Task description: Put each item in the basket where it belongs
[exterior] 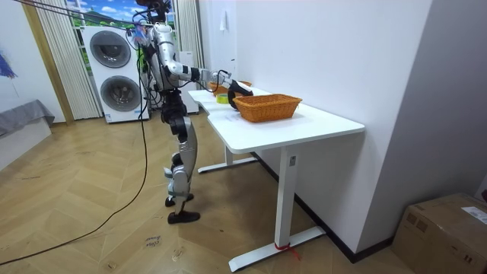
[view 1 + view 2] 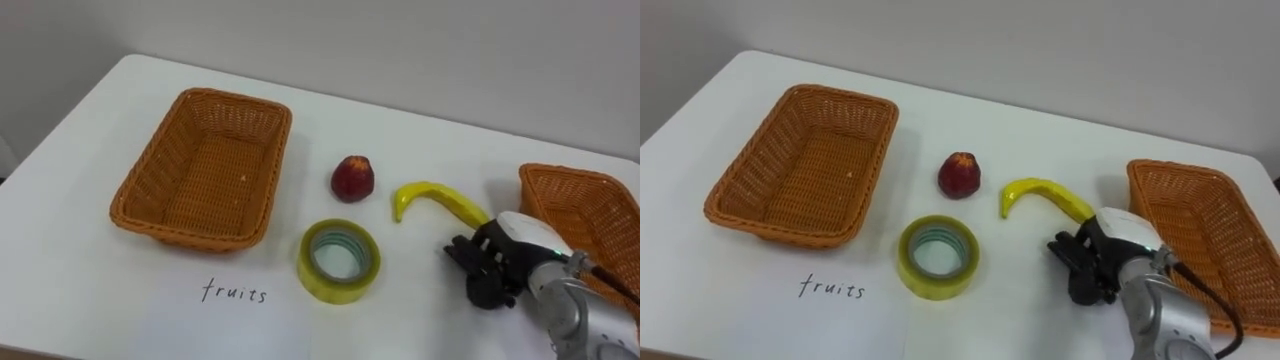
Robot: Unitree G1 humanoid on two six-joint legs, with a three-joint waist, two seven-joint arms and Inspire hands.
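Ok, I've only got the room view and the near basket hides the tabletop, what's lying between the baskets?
Observer: A red fruit, a banana and a yellow tape roll, all loose on the table.
Operator: Is the right hand holding something?
Observer: No, the right hand has its fingers curled on nothing, by the banana's end.
Operator: Which basket takes fruit?
Observer: A handwritten fruit label sits in front of the left basket.

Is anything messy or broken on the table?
Nothing is spilled or broken. The red fruit, banana and tape roll just lie on the table between the fruits basket and the other basket, not sorted yet.
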